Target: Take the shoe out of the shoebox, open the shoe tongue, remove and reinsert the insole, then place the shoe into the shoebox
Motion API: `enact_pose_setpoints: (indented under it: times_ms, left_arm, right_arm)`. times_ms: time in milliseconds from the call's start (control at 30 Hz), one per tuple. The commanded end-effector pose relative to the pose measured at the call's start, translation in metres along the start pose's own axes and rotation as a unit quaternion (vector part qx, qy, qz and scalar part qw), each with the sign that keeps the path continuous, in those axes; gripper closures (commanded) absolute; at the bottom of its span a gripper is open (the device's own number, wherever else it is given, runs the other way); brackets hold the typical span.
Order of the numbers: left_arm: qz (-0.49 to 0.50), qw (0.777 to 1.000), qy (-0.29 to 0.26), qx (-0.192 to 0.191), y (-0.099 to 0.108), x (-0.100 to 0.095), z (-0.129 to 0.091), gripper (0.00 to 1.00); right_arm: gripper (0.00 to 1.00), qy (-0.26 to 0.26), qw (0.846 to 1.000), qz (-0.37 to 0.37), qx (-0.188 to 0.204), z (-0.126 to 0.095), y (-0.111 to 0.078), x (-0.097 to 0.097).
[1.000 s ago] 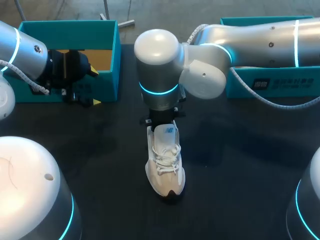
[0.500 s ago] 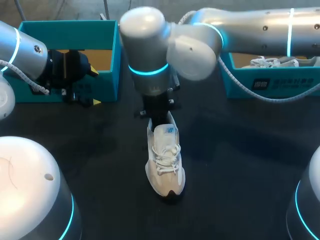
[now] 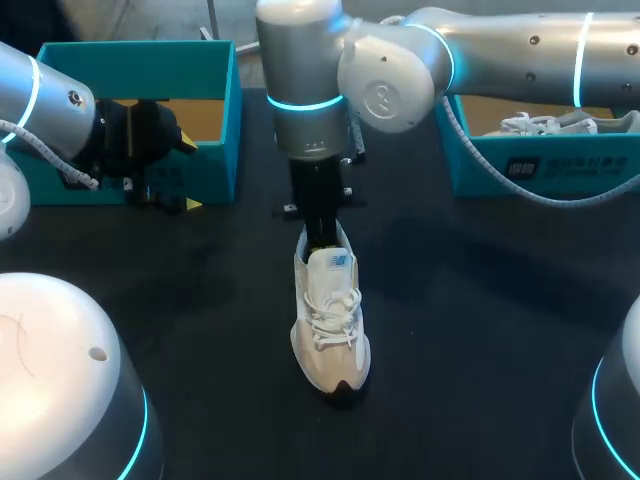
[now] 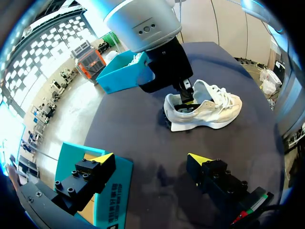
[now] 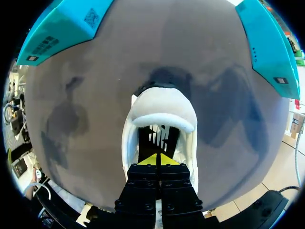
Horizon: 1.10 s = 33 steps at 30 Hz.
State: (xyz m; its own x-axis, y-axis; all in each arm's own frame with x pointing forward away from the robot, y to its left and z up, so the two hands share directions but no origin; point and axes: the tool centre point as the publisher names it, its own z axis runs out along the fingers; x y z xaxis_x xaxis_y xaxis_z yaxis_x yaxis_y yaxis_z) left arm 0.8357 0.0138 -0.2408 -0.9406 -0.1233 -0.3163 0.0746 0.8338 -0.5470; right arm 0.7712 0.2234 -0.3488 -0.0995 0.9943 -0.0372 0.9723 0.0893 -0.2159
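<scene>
Shoe (image 3: 330,320) stood upright on table (image 3: 480,330), outside shoebox (image 3: 225,120); right gripper (image 5: 156,160), tips pinched together, sat in its heel opening; insole (image 5: 153,136) removal judged in hand, next requiring an edge grip and lift.

Print on the shoebox (image 3: 565,167) is too small to read.

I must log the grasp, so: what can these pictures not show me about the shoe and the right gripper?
Head view: the right arm hides the opening of the shoe and the right gripper.
Right wrist view: its closed tips cover whether they pinch the insole.
Left wrist view: shoe interior too dark, too small.
</scene>
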Motion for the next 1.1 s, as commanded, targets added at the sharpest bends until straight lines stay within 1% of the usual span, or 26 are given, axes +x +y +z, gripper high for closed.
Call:
enact_pose_setpoints:
  times_ms: [33, 133, 267, 367, 567, 633, 767, 800, 833, 867, 933, 1000, 1033, 1100]
  left_arm:
    - [0.000, 1.000, 0.000, -0.002, 0.000, 0.000, 0.000, 0.00]
    - [0.000, 1.000, 0.000, -0.002, 0.000, 0.000, 0.000, 0.00]
    - [0.000, 1.000, 0.000, -0.002, 0.000, 0.000, 0.000, 0.00]
    - [0.000, 1.000, 0.000, -0.002, 0.000, 0.000, 0.000, 0.00]
    - [0.000, 1.000, 0.000, -0.002, 0.000, 0.000, 0.000, 0.00]
    - [0.000, 1.000, 0.000, -0.002, 0.000, 0.000, 0.000, 0.00]
    - [0.000, 1.000, 0.000, -0.002, 0.000, 0.000, 0.000, 0.00]
    - [0.000, 1.000, 0.000, -0.002, 0.000, 0.000, 0.000, 0.00]
    - [0.000, 1.000, 0.000, -0.002, 0.000, 0.000, 0.000, 0.00]
    - [0.000, 1.000, 0.000, -0.002, 0.000, 0.000, 0.000, 0.00]
    - [0.000, 1.000, 0.000, -0.002, 0.000, 0.000, 0.000, 0.00]
    - [0.000, 1.000, 0.000, -0.002, 0.000, 0.000, 0.000, 0.00]
    - [0.000, 1.000, 0.000, -0.002, 0.000, 0.000, 0.000, 0.00]
    - [0.000, 1.000, 0.000, -0.002, 0.000, 0.000, 0.000, 0.00]
  right_arm:
    - [1.00, 0.000, 1.000, 0.000, -0.001, 0.000, -0.001, 0.001]
    - [1.00, -0.004, 1.000, 0.002, 0.007, -0.002, -0.004, -0.001]
    - [1.00, -0.004, 0.999, 0.001, 0.032, -0.005, -0.013, -0.006]
    - [1.00, -0.001, 0.999, -0.007, 0.050, -0.005, -0.018, -0.005]
    - [1.00, 0.002, 0.998, -0.013, 0.064, -0.004, -0.026, 0.001]
    - [1.00, 0.002, 0.998, -0.011, 0.068, 0.000, -0.027, 0.000]
    - [1.00, 0.019, 0.997, -0.019, 0.074, 0.004, -0.028, -0.002]
    - [0.98, 0.017, 0.997, -0.015, 0.075, 0.004, -0.028, -0.001]
    - [0.78, 0.017, 0.997, -0.014, 0.074, 0.005, -0.028, -0.001]
    - [0.64, 0.018, 0.997, -0.013, 0.072, 0.006, -0.028, -0.001]
    - [0.42, 0.018, 0.997, -0.007, 0.069, 0.007, -0.027, -0.002]
    - [0.07, 0.018, 0.998, -0.003, 0.068, 0.007, -0.026, -0.004]
    - [0.00, 0.018, 0.998, -0.002, 0.067, 0.007, -0.026, -0.005]
    - [0.00, 0.017, 0.998, -0.001, 0.066, 0.008, -0.025, -0.006]
